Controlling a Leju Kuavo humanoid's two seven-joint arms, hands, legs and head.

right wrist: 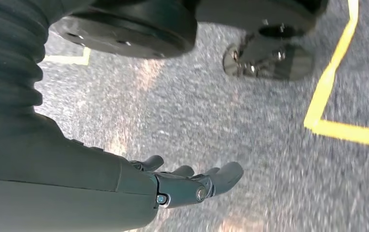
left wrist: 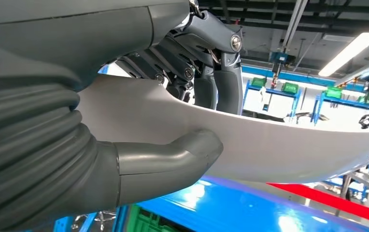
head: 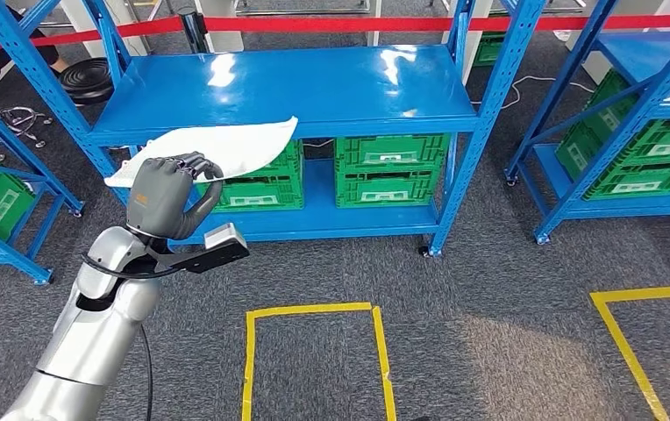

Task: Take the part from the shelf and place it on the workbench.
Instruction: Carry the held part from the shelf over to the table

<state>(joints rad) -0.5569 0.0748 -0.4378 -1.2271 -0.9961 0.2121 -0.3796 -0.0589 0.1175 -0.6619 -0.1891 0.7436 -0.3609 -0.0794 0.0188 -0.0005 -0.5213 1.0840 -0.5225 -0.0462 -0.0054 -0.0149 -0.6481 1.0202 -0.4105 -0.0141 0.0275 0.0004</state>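
Observation:
The part (head: 226,147) is a long, flat, slightly curved white panel. My left hand (head: 167,195) grips it near the middle of one long edge and holds it in the air in front of the blue shelf (head: 296,88), just off the shelf's front left edge. Close up, the panel (left wrist: 269,145) lies between the thick grey thumb (left wrist: 173,157) below and the dark fingers (left wrist: 211,82) above. My right hand (right wrist: 192,181) hangs over the grey floor, fingers loosely extended and holding nothing.
The blue rack's top board is bare and glossy; green crates (head: 390,168) sit on its lower level. More blue racks with green crates (head: 647,158) stand right and left. Yellow tape (head: 314,351) marks boxes on the grey carpet. A red barrier tape (head: 402,24) runs behind.

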